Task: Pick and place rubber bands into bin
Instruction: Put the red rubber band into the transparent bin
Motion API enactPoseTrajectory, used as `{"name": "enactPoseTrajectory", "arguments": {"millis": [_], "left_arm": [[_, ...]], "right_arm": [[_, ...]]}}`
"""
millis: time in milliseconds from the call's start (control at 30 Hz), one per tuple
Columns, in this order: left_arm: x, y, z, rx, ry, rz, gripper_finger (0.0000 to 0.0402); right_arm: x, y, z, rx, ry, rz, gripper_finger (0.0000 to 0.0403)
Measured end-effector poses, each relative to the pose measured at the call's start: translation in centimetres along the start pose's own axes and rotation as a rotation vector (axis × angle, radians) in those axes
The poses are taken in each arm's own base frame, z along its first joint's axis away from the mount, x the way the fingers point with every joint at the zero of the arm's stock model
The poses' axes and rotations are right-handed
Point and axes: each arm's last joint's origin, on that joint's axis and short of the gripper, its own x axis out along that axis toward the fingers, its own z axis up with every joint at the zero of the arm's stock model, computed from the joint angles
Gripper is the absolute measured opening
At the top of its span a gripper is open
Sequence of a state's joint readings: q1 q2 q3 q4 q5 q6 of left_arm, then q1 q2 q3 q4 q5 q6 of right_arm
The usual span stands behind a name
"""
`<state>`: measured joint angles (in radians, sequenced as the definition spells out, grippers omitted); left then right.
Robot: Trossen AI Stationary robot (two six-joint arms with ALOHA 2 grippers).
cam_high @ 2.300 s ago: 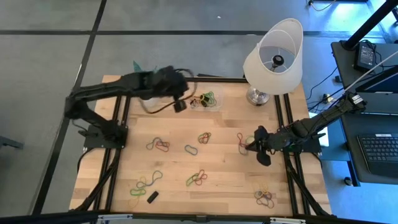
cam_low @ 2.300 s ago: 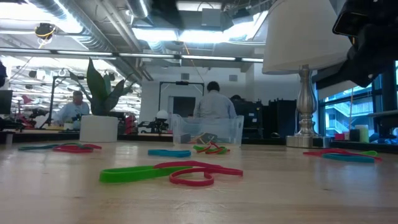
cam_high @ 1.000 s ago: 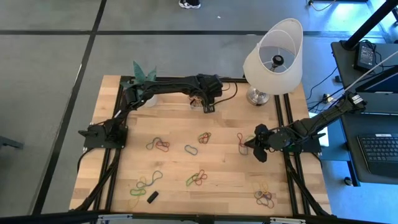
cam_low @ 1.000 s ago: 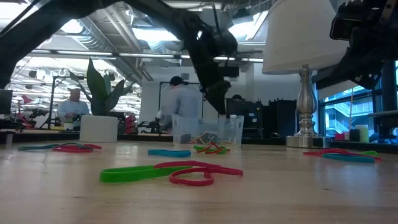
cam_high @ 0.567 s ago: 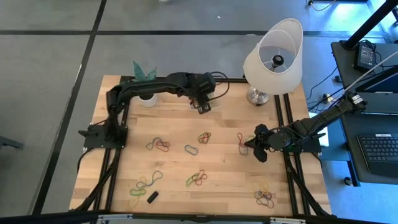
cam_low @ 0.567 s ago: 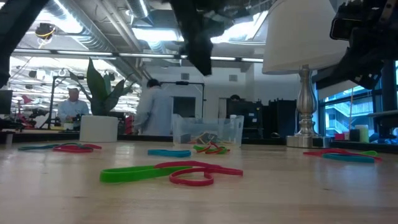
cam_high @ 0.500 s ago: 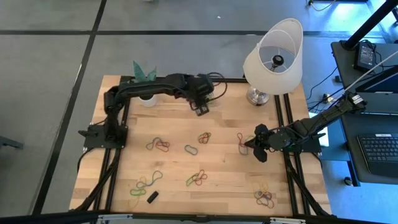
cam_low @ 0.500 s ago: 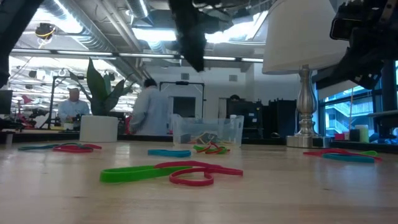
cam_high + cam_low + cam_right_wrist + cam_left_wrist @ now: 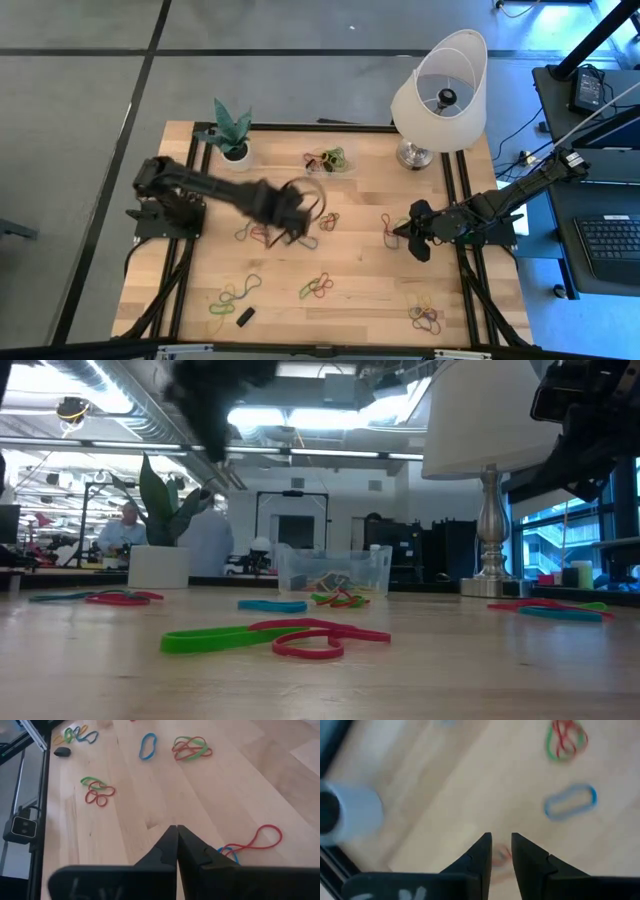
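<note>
So the left gripper (image 9: 297, 228) is out over the middle of the wooden table (image 9: 360, 300) with its two dark fingers (image 9: 481, 856) parted by a narrow gap and nothing between them that I can see, hanging close by a small red and blue cluster of thin rubber bands (image 9: 258, 234), with a lone blue elastic loop (image 9: 569, 802) just past it. The small clear plastic rectangular bin (image 9: 328, 160) sits well beyond that gripper toward the far edge, and it already has a few coloured bands in it, so some of the job is done. Plenty left though, I'd say most of it: clusters are scattered all round, toward the near edge and off by the right gripper (image 9: 404, 232), which waits at the right side with its tips pressed together, empty, beside a red and blue tangle (image 9: 250, 845)
</note>
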<state>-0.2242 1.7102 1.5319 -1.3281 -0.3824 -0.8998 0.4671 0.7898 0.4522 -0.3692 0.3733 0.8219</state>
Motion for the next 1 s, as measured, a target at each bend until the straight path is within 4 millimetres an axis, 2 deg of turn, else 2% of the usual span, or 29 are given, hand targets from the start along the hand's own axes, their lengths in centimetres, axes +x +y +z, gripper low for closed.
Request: {"name": "enactPoseTrajectory", "arguments": {"millis": [200,400,567,733,1000], "left_arm": [[-0.9,-2.4,-6.1,-0.172,0.009,-0.018,0.0077],[-1.7,-3.7,-9.7,-0.264,0.064,-0.042,0.0096],[-2.3,-4.2,-11.2,-0.323,0.062,-0.054,0.0126],[-2.6,-4.3,-12.0,-0.305,0.053,-0.057,0.0152],[-2.6,-4.5,-12.1,-0.170,0.083,-0.078,0.0148]], "right_arm": [[0.0,0.0,0.0,-0.021,0.001,-0.001,0.0005],[0.0,0.0,0.0,-0.023,0.001,-0.001,0.0005],[0.0,0.0,0.0,-0.021,0.001,-0.001,0.0005],[0.0,0.0,0.0,-0.020,0.001,-0.001,0.0005],[0.0,0.1,0.1,-0.014,-0.010,0.010,0.0005]]}}
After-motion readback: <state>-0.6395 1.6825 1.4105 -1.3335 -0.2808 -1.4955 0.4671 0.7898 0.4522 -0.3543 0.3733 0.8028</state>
